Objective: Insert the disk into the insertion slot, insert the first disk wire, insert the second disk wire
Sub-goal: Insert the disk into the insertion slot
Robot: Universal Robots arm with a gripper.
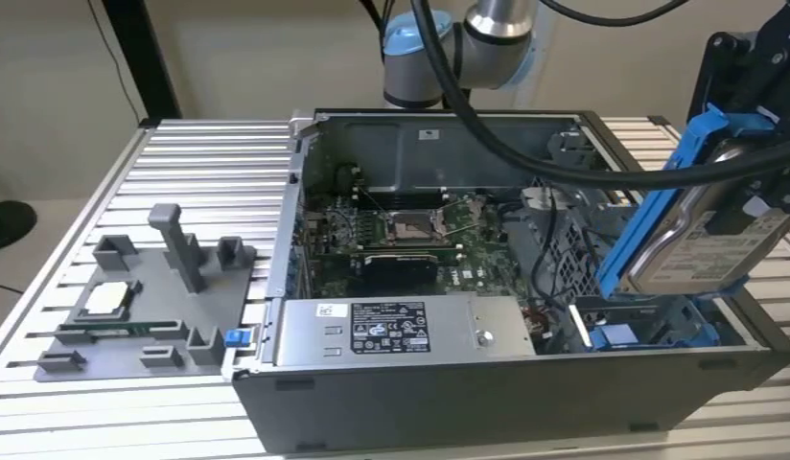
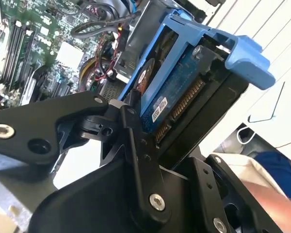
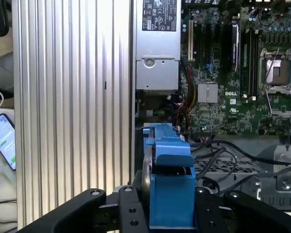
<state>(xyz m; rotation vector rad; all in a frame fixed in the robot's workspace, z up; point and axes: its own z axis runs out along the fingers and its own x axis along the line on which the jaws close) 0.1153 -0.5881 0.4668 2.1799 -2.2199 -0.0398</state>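
The black two-fingered gripper (image 3: pixel 169 206) is clamped on the disk (image 1: pixel 708 244), a silver metal hard drive with a white printed label, clipped in a bright blue plastic carrier frame. In the first wrist view its jaws are closed in against the two broad sides of the carrier, with nothing else between them. In the second wrist view one black finger (image 2: pixel 131 128) lies against the drive's underside, next to the blue circuit board and its row of connector pins.

In the exterior view the disk hangs tilted, upper end leaning toward the exterior view's right, over the front corner of the open grey metal computer case (image 1: pixel 498 402) on that side. Its lower end is just above the insertion slot (image 1: pixel 651 324), a rectangular grey drive bay with a blue plastic clip at its edge. The disk is not seated in it, and whether the carrier touches the bay rim I cannot tell.

Just beside the slot, toward the exterior view's left, sits the grey labelled power-supply box (image 1: pixel 395 331), with a bundle of red and black wires (image 1: pixel 543 316) between the two. Behind them lies the green motherboard (image 1: pixel 408 230). The case stands on a ribbed aluminium table (image 1: pixel 203 163); a grey plastic fixture tray (image 1: pixel 139 321) rests on the table close beside the case, at the exterior view's left. Thick black cables (image 1: pixel 523 144) run from the arm across the case toward the gripper.
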